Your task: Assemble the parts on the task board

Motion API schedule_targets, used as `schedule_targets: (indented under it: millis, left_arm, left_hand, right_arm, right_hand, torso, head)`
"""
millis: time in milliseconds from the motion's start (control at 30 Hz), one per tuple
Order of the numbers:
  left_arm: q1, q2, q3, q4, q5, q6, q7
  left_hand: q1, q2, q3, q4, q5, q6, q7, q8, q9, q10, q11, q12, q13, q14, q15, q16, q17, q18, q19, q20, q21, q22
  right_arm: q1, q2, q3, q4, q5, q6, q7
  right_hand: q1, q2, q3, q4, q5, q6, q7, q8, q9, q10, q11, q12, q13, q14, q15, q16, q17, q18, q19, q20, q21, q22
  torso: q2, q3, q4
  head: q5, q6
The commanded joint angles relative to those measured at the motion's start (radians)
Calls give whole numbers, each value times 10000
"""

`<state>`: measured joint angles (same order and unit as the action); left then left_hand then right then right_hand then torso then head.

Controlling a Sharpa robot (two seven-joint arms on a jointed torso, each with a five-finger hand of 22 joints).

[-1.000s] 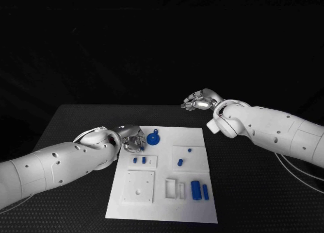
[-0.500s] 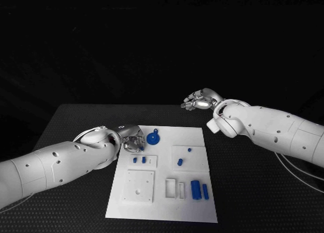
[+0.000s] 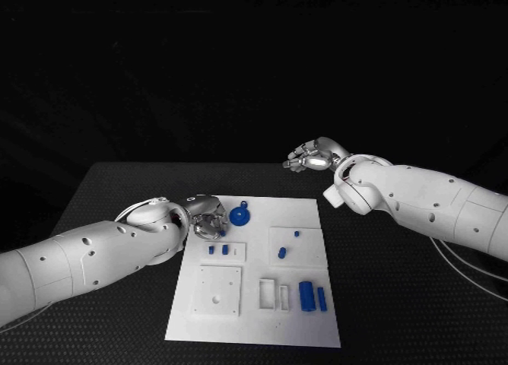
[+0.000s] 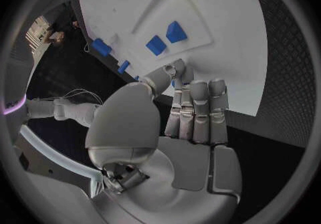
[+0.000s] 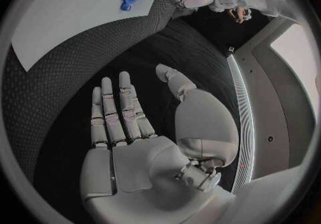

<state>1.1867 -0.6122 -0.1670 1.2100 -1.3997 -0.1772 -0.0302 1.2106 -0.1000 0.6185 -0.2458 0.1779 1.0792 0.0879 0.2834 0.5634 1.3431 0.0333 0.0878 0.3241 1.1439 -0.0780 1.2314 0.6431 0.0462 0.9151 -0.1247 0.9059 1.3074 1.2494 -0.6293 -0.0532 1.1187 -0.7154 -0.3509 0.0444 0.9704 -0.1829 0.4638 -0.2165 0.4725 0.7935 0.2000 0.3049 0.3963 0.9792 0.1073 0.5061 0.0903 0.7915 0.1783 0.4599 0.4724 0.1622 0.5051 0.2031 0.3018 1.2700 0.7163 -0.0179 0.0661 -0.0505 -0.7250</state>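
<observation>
Blue gear (image 3: 241,219), upper centre of task board (image 3: 254,319): small, rigid, likely light; grip by its rim. Left hand (image 3: 207,220) beside it, fingers together, holding a small blue part. Right hand (image 3: 311,157) spread, empty

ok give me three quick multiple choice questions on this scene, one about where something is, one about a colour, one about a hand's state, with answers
1. Where does the round gear-like part lie?
A. at the far end of the task board, beside the left hand
B. on the black table, off the board
C. in the right hand

2. What colour are the small parts on the board?
A. red
B. blue
C. yellow

3. How is the right hand?
A. gripping a blue peg
B. pressing on the board
C. holding nothing, fingers apart, above the table beyond the board

Answers:
1 A: the head view shows it on the white plate near its far edge, next to the left hand.
2 B: every peg and block, like the upright cylinder, shows blue.
3 C: the right wrist view shows its fingers extended and apart with nothing between them.
</observation>
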Motion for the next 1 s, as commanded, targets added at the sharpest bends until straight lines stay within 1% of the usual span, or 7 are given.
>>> schedule_targets:
  millis: [33,200,367,500,667,900,1000]
  left_arm:
    - [-3,45,-5,2,-54,314,-228]
    - [-3,68,-32,-18,-99,426,-409]
    - [-4,144,-136,-113,-142,453,-424]
    - [-27,210,-184,-200,-142,412,-399]
    - [-72,261,-197,-239,-142,383,-356]
    - [-78,271,-199,-271,-78,404,-245]
    - [-78,254,-200,-277,85,525,-140]
  left_hand:
    - [0,64,50,-33,36,105,19,34,15,65,2,-41,9,65,7,53,12,200,43,-465,44,169]
    - [0,70,51,-35,35,103,20,33,13,64,4,-45,6,64,8,54,14,199,43,-465,45,170]
    - [2,68,51,-40,33,102,20,32,11,64,4,-48,4,61,9,54,15,197,40,-465,44,171]
    - [2,68,51,-40,33,102,20,32,11,64,4,-48,4,61,9,54,15,197,40,-465,44,171]
    - [3,71,53,-41,33,102,20,32,10,66,4,-49,4,60,9,55,16,197,40,-465,44,171]
    - [2,75,53,-44,33,106,19,34,9,73,3,-49,3,61,8,57,19,195,40,-466,44,172]
    - [-9,66,47,-45,29,101,22,31,6,73,5,-53,0,57,9,55,20,192,36,-464,42,172]
  right_arm:
    - [-3,-1,6,11,-12,113,77]
    - [-3,-10,6,7,-13,101,76]
    - [-3,-10,6,16,-14,105,79]
    - [-3,2,6,4,-14,105,82]
    - [-4,4,6,-3,-14,106,83]
    - [-4,-1,6,6,-14,101,83]
    - [-4,-8,6,13,-14,99,83]
  right_hand:
    - [-25,50,-32,9,19,83,36,42,-13,-894,498,69,-13,-75,22,34,-16,-18,28,27,-53,11]
    - [-26,51,-33,9,18,84,36,43,-14,-895,498,70,-16,-75,22,35,-18,-18,30,27,-57,13]
    - [-26,51,-33,9,19,84,36,43,-15,-895,498,72,-20,-76,22,36,-20,-17,31,28,-61,16]
    - [-26,51,-33,9,19,84,36,43,-15,-895,498,72,-20,-76,22,36,-20,-17,31,28,-61,16]
    - [-27,51,-33,9,19,84,36,44,-16,-895,498,73,-22,-76,22,37,-21,-17,32,28,-63,18]
    - [-31,52,-35,12,19,83,36,44,-18,-895,499,75,-27,-78,22,38,-24,-16,34,29,-69,21]
    - [-33,52,-35,13,18,83,36,44,-18,-895,499,76,-29,-78,23,39,-25,-16,35,29,-72,23]
  torso:
    - [-1,-1,-7]
    - [3,-3,2]
    - [-2,2,1]
    - [5,-6,-10]
    - [4,-2,-19]
    - [-2,3,-2]
    - [-6,6,1]
  head:
    - [9,-7]
    - [0,-4]
    - [-1,-8]
    - [-8,3]
    - [-19,-2]
    - [-39,14]
    - [-39,17]
